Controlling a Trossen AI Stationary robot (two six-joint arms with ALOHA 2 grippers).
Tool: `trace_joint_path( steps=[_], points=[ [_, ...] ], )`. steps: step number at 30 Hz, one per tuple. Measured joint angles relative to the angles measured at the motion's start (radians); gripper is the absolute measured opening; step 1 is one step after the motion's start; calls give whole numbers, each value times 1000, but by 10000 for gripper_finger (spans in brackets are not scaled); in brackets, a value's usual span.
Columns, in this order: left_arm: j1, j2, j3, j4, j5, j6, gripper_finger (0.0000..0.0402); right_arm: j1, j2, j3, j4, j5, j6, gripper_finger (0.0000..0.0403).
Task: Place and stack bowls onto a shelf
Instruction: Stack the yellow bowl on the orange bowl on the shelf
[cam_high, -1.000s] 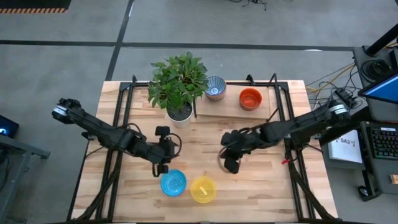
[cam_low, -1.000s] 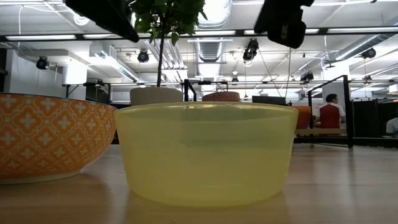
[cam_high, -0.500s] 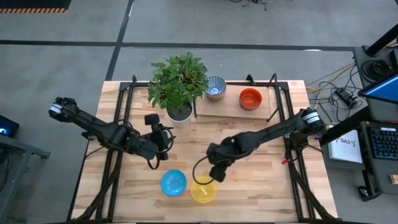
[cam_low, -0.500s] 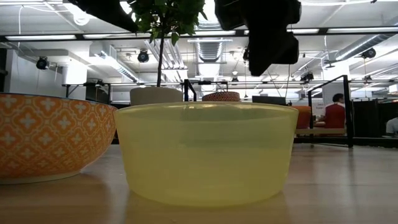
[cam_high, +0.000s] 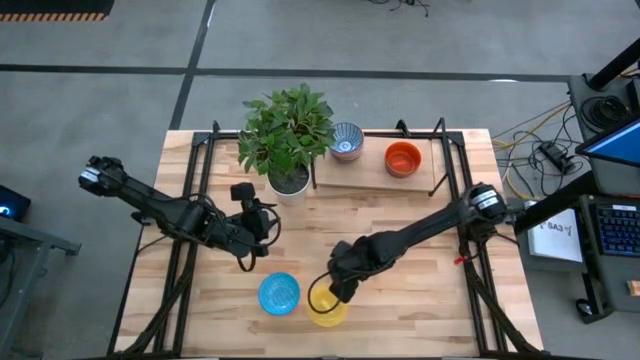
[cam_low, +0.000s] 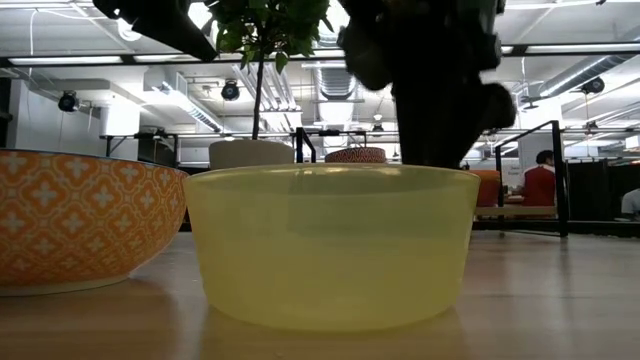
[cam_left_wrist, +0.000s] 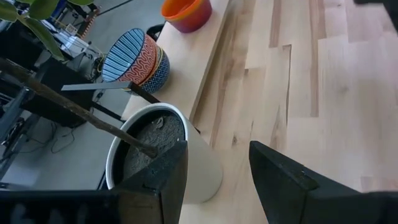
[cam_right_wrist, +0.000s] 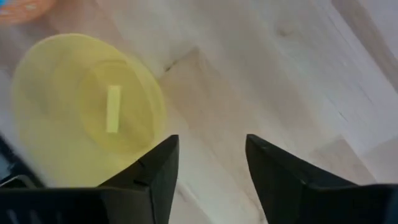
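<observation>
A yellow bowl (cam_high: 326, 308) (cam_low: 330, 245) (cam_right_wrist: 87, 106) stands on its base near the table's front edge. Beside it stands a bowl (cam_high: 279, 293) that is blue inside and orange-patterned outside (cam_low: 80, 220). My right gripper (cam_high: 335, 292) (cam_right_wrist: 211, 146) hangs open just over the yellow bowl's far rim, with bare tabletop between its fingers. My left gripper (cam_high: 250, 205) (cam_left_wrist: 217, 152) is open and empty, near the white plant pot (cam_left_wrist: 155, 149). On the shelf (cam_high: 370, 172) (cam_left_wrist: 205, 56) stand a blue-white patterned bowl (cam_high: 346, 140) (cam_left_wrist: 134, 56) and a red-orange bowl (cam_high: 403, 158) (cam_left_wrist: 185, 11).
The leafy plant (cam_high: 287, 128) in its white pot (cam_high: 288, 185) stands at the shelf's left end. Black metal posts (cam_high: 440, 130) frame the shelf, and black rails (cam_high: 185, 260) run along both table sides. Bare wood lies between the shelf and the two front bowls.
My right gripper has gone toward the table's near-left and down, from mid-table to just over the yellow bowl. My left gripper has drawn back from beside the blue bowl toward the far edge and the plant pot, then held still. The bowls have not moved.
</observation>
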Motion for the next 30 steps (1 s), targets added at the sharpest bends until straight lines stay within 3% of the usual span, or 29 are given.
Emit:
trace_joint_path(
  steps=[22,27,30],
  points=[
    [0,1,0,0,0,1,155,-5,93,43,109,-8,-75,177],
    [0,1,0,0,0,1,155,-6,131,42,168,-17,-119,150],
    [0,1,0,1,-4,1,155,-8,129,42,168,-17,-133,109]
  ],
)
